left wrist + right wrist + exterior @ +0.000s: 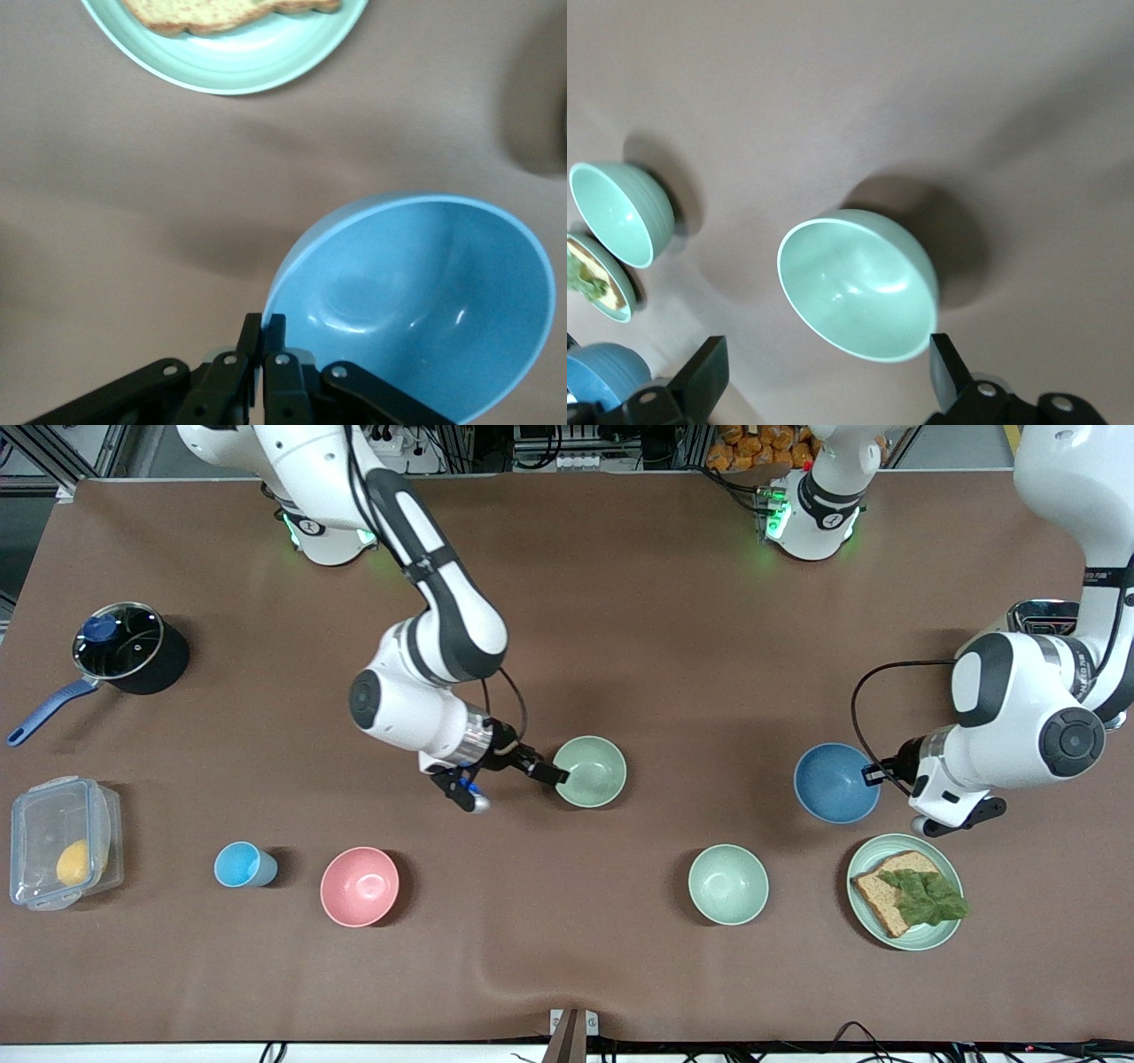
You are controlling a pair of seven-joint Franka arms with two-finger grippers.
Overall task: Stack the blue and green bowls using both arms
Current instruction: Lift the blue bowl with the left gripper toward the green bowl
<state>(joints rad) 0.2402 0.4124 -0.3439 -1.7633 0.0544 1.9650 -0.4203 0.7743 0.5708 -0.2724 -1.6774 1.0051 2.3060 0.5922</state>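
We see the left gripper point(263, 341) pinching the blue bowl's point(835, 783) rim, the right gripper point(556, 773) spread wide at the green bowl point(591, 771).

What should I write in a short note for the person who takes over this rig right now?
Left gripper: shut on the rim of the blue bowl, toward the left arm's end of the table.
Right gripper: open, fingers above and to one side of the green bowl, which sits mid-table, not gripped.
Done: blue bowl is gripped.
Left: put one bowl inside the other; they are apart.
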